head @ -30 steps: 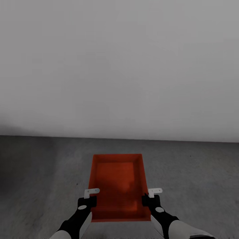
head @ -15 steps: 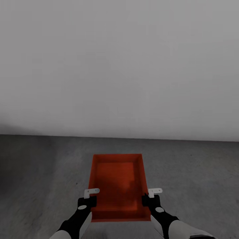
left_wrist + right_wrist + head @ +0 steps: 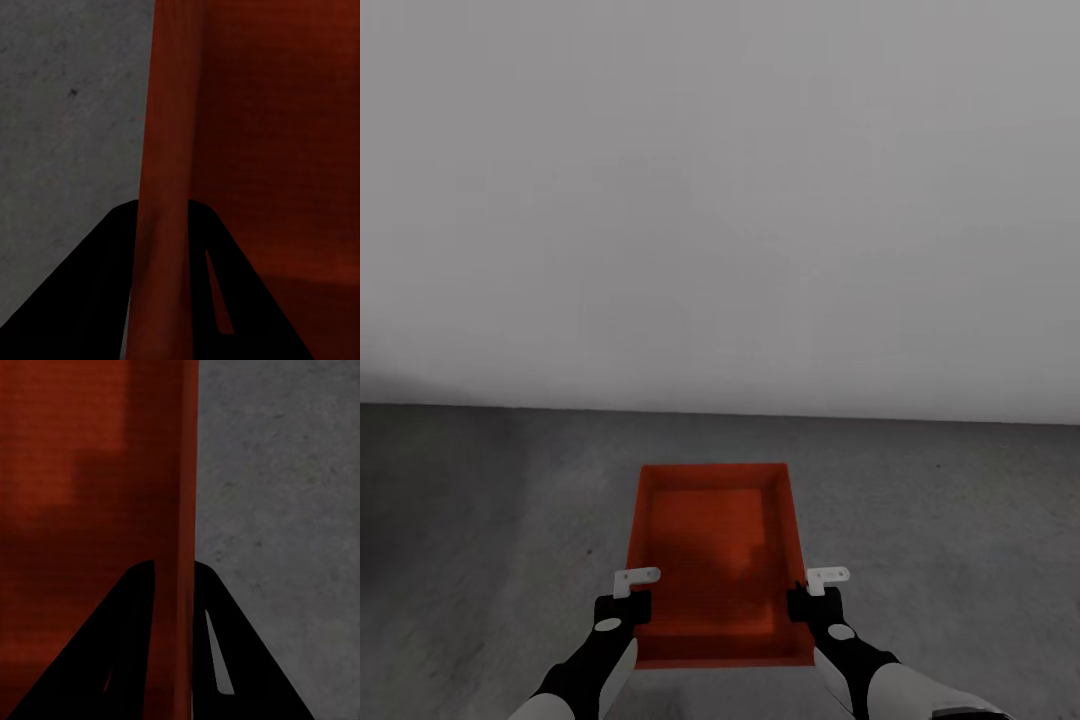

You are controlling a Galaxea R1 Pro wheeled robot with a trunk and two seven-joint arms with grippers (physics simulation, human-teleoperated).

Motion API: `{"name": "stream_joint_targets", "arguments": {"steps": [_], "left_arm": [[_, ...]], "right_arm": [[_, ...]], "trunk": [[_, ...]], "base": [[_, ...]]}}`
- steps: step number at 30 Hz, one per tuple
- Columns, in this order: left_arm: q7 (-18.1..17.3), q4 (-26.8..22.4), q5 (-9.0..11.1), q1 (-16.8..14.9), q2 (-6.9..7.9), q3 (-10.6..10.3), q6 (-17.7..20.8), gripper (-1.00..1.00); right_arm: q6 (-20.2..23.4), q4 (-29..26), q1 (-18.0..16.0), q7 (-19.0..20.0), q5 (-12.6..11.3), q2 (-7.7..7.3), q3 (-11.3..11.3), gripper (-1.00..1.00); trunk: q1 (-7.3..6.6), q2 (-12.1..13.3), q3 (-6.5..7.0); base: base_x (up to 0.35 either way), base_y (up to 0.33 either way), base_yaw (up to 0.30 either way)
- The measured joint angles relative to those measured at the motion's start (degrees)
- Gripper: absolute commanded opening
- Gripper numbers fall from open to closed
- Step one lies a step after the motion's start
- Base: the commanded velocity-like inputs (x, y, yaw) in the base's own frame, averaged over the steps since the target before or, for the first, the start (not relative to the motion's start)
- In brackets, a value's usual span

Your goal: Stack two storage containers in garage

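Note:
One red-orange storage container (image 3: 712, 555), lidless and empty, sits low in the head view over the grey concrete floor (image 3: 940, 520) of the garage. My left gripper (image 3: 632, 603) is shut on its left long wall, and my right gripper (image 3: 801, 600) is shut on its right long wall. In the left wrist view the thin red wall (image 3: 161, 150) runs between the two dark fingers of the left gripper (image 3: 161, 206). In the right wrist view the red wall (image 3: 180, 472) is pinched the same way by the right gripper (image 3: 175, 564). Whether the box touches the floor I cannot tell.
A plain white wall (image 3: 720, 200) stands straight ahead and meets the concrete a short way beyond the box. Bare mottled floor (image 3: 480, 520) stretches to both sides of the box.
The line where wall meets floor sits a few pixels higher, a slight camera shift. Both grippers and the container keep the same place and grip.

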Motion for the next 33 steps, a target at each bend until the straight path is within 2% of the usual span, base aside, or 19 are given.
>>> {"name": "stream_joint_targets", "arguments": {"steps": [33], "left_arm": [[-0.1,0.0,0.0,0.0,0.05,0.0,0.0,-1.0]], "right_arm": [[0.0,0.1,0.0,-0.1,-0.2,0.04,0.1,-1.0]], "trunk": [[7.25,-13.2,-5.93]], "base": [[0.0,0.0,0.0]]}}
